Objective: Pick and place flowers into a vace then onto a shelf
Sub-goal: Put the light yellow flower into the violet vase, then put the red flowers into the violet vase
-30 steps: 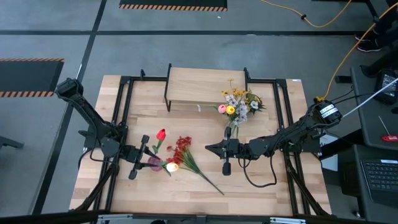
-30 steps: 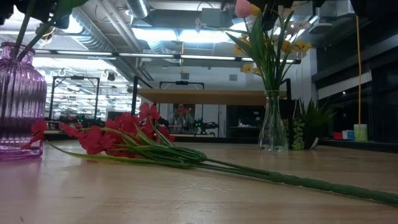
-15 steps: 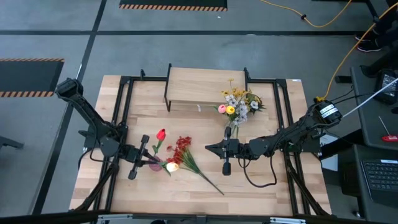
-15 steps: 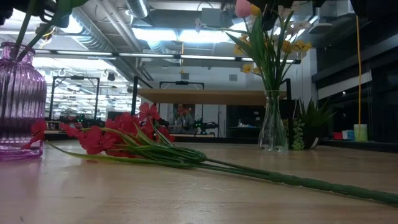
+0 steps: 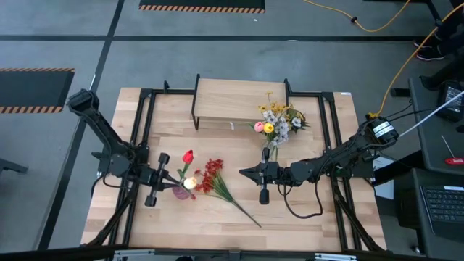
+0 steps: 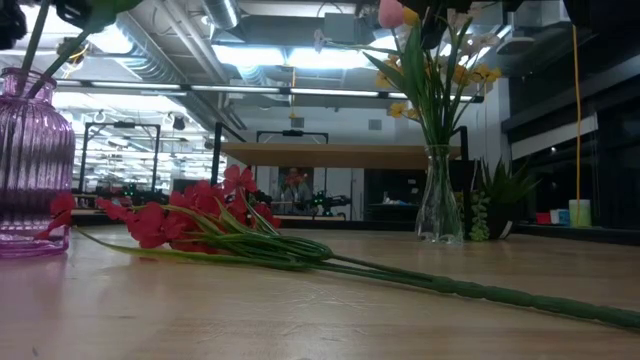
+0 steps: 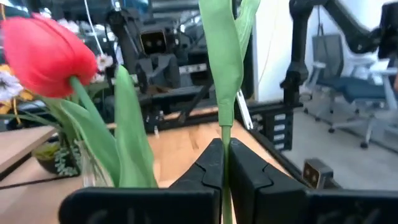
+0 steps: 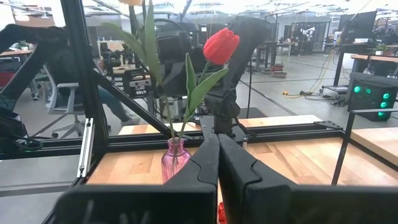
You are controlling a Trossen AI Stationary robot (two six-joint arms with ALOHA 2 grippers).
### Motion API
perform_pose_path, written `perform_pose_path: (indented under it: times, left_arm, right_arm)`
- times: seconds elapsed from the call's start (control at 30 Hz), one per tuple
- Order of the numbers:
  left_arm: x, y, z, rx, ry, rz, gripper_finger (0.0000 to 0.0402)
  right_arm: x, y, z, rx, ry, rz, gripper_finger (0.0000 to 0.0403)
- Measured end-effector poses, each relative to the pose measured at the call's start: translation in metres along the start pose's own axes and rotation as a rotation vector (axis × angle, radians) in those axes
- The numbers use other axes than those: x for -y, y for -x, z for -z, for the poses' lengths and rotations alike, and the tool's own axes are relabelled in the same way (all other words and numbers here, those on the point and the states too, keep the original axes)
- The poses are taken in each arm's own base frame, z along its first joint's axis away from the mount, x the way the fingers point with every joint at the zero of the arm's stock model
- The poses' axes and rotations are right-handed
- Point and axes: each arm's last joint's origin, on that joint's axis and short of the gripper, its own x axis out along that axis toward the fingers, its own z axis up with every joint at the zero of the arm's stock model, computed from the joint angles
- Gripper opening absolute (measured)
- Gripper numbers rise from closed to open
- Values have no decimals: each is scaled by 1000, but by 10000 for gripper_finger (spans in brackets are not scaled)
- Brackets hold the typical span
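Two grippers are over the bench's middle. The left gripper (image 5: 168, 177), toward the left edge, has its fingers closed on a green stem (image 7: 225, 134) above the pink vase (image 6: 34, 165) holding the red tulip (image 5: 188, 156). The right gripper (image 5: 246, 172) is closed, empty. The berry spray (image 5: 212, 176) lies between them; the shelf (image 5: 239, 101) stands at the far edge.

The pink vase (image 6: 33, 165) is ribbed, translucent glass; the clear vase (image 6: 439, 210) is smooth, glossy glass. The shelf (image 5: 239, 99) has a pale, matt wood top, as does the table (image 5: 304, 210). The red berry spray (image 6: 190, 215) looks like soft cloth on smooth plastic stalks.
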Motion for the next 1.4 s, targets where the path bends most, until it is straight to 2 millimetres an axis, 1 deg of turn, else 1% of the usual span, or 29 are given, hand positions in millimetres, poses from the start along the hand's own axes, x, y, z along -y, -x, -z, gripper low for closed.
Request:
perform_pose_path:
  times: [0.23, 0.47, 0.77, 1.03, 1.17, 1.4]
  left_arm:
    - [-5, 9, 8, 86, 27, -11, 4]
    - [-9, 15, 21, 98, 58, -21, 4]
    - [-11, 21, 37, 65, 41, 15, 4]
    - [-9, 21, 37, 69, 37, 85, 5]
    - [-9, 21, 37, 71, 37, 106, 20]
    - [-9, 21, 37, 74, -8, 104, 66]
  right_arm:
    - [0, 0, 0, 0, 0, 0, 5]
    - [0, 0, 0, 0, 0, 0, 5]
    - [0, 0, 0, 0, 0, 0, 5]
    - [0, 0, 0, 0, 0, 0, 5]
    - [0, 0, 0, 0, 0, 0, 5]
    - [0, 0, 0, 0, 0, 0, 5]
